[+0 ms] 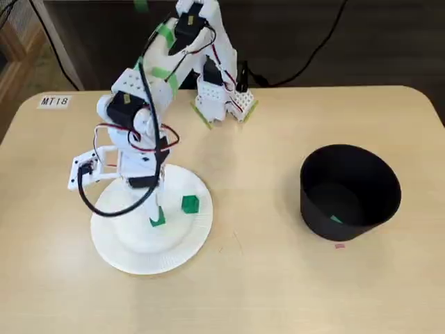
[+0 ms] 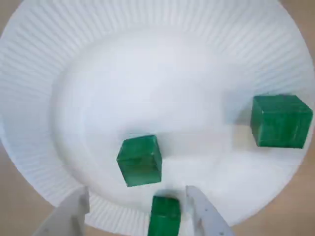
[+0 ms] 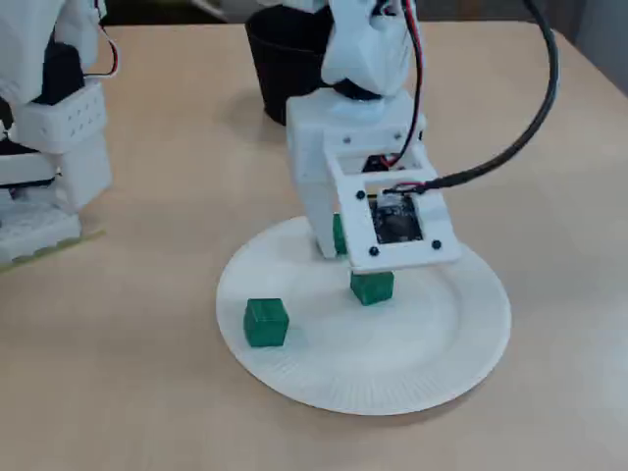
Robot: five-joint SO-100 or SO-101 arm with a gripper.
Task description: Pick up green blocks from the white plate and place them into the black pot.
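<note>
When the wrist view is counted, three green blocks are found on the one white plate (image 2: 44, 98). A central block (image 2: 140, 160) lies on the flat floor. A second block (image 2: 280, 121) lies toward the right, where the fluted rim begins. A third block (image 2: 165, 216) lies on the fluting near the plate's lower edge.

The tool (image 2: 137, 192) is spread wide, and the third block is framed between its two fingers (image 2: 204, 216). It sits just beside the right finger and well apart from the left; whether it is touched cannot be told.

A fourth green block (image 1: 336, 219) is seen at the bottom of the single black pot (image 1: 351, 188), against its near wall. In that fixed view only two blocks are shown on the plate, the other being hidden by the arm.

The pot is set well apart from the plate, toward the right of the desk (image 1: 264, 278), and a broad strip of bare desk is left between them. The plate is placed near the desk's left side, and the arm's base (image 1: 221, 97) is fixed at the far edge.
</note>
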